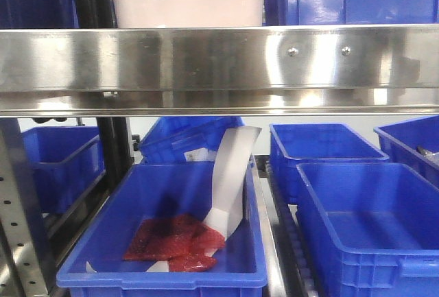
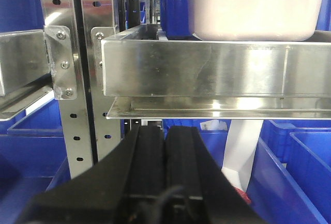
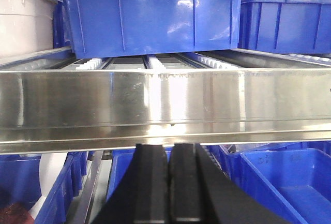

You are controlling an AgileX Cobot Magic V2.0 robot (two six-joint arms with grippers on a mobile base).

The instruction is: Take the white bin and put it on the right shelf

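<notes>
While both grippers sit low beneath the steel rack, the left gripper (image 2: 164, 146) shows its two black fingers pressed flat together with nothing between them, and the right gripper (image 3: 169, 167) is likewise closed tight and empty. Just beyond and above each fingertip runs the broad reflective front rail of the shelf (image 1: 219, 64), marked by two screw heads in the front view. Resting on that shelf, above and to the right of the left gripper and well clear of it, is the white bin (image 2: 253, 6), its pale pinkish wall and wavy ridge visible over the rail; from the right wrist only its edge (image 3: 26, 19) appears at far left, above the gripper and off to its left. Beside it on the same level stands a blue bin (image 3: 155, 17), on white rollers. Under the shelf, an open blue tub (image 1: 164, 242) holds red material (image 1: 175, 242) and a curled white strip (image 1: 230, 180), with further blue tubs (image 1: 363, 235) lined up to the right.
</notes>
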